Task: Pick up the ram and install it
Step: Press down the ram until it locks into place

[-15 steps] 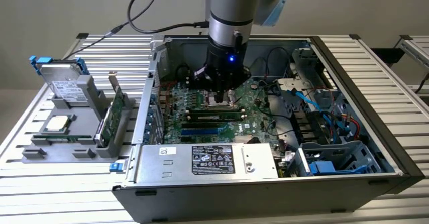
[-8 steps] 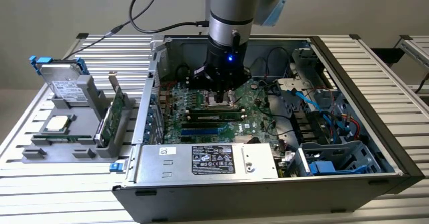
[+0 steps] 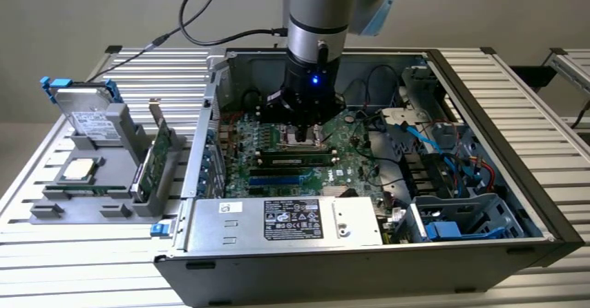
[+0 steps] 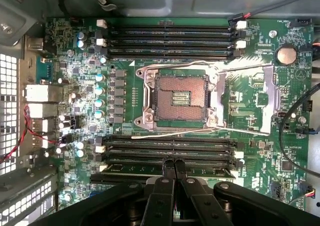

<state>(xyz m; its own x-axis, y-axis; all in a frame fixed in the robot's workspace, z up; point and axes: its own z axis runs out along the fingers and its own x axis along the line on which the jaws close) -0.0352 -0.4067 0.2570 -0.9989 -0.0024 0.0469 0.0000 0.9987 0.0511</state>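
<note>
The claw point(image 4: 174, 162) hangs inside the open computer case point(image 3: 479, 114), low over the green motherboard point(image 3: 355, 142); its two black fingers point(image 4: 167, 172) are pressed together tip to tip with nothing between them; in the wrist view those tips sit right above the bank of black memory slots point(image 4: 167, 148) next to the empty processor socket point(image 4: 181, 97), whose metal retention frame point(image 4: 245, 94) is swung open to one side; a second bank of black slots point(image 4: 170, 41) lies on the far side of the socket. In the exterior view a ram point(image 3: 295, 161) stick, green with dark chips, lies seated in a slot just in front of the claw, beside blue slots point(image 3: 281, 180); the silver power supply point(image 3: 286, 222) fills the case's near edge. On the table point(image 3: 55, 246), at the exterior view's left, a grey holder tray point(image 3: 74, 211) carries a square silver processor chip point(image 3: 79, 170), an upright green expansion card point(image 3: 157, 152) and a hard drive point(image 3: 92, 118).
</note>
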